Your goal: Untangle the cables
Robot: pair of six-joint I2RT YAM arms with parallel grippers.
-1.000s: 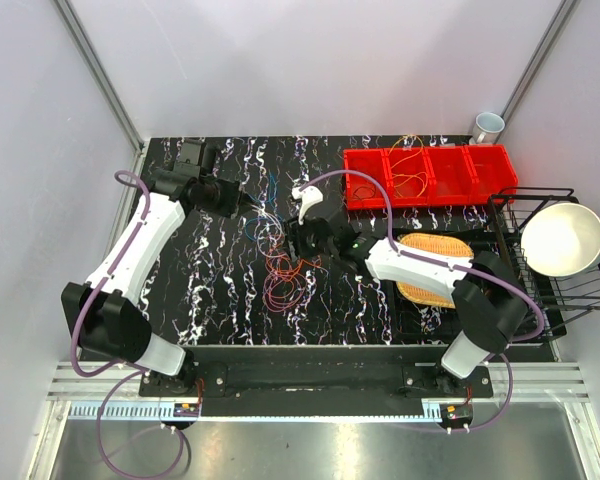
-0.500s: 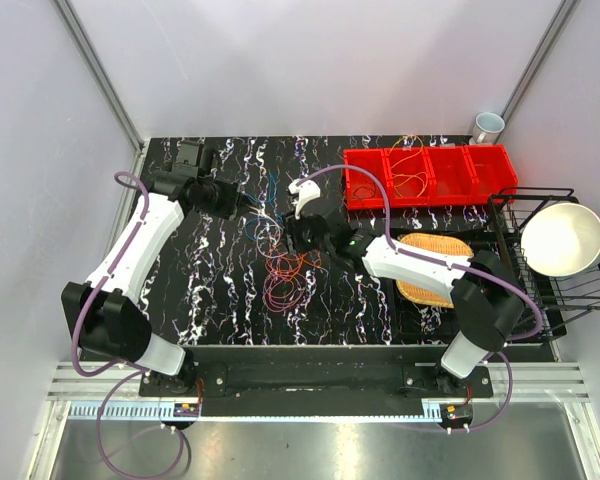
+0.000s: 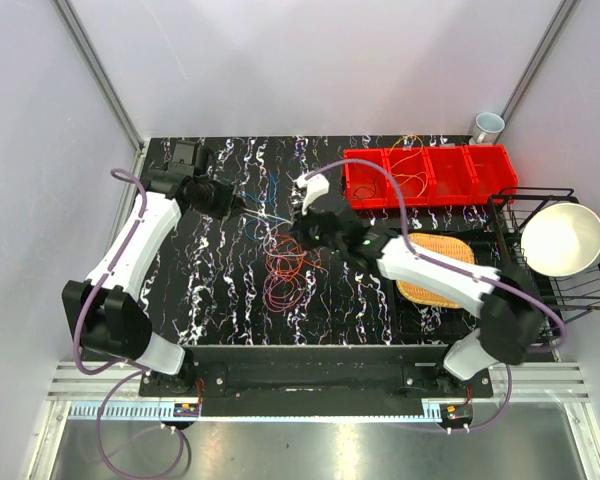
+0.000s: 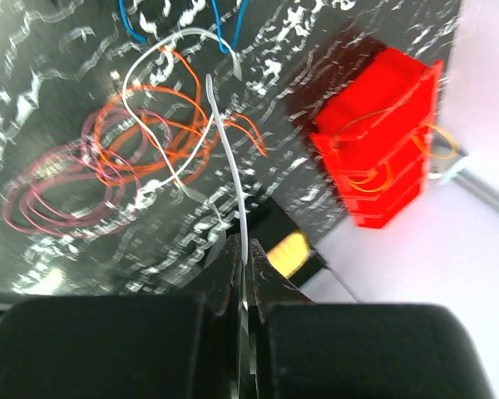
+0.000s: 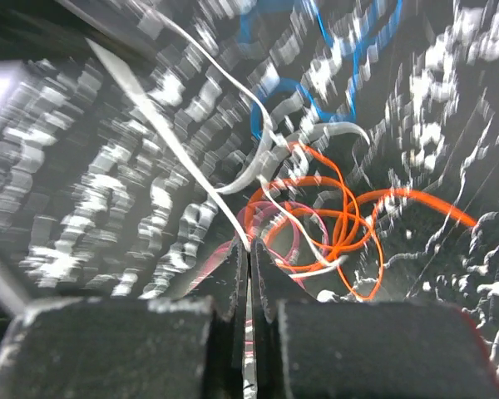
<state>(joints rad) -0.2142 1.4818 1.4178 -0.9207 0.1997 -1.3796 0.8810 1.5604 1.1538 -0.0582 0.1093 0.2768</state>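
Now the left gripper [image 4: 243,268] is clamped tight on a thin white cable [image 4: 225,158], and the right gripper [image 5: 249,259] is pinched closed on a white strand too. Tangled cables [image 3: 282,268], orange, pink and blue, lie overlapping mid-way across the black table [image 3: 210,290], near both grippers. More yellow-orange wires sit in the red bin [image 3: 430,175] at the far right.

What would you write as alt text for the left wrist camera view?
The left hand pinches a white cable that leads into a tangle with an orange cable and a pink cable on a black marbled table; a red bin sits to the right.
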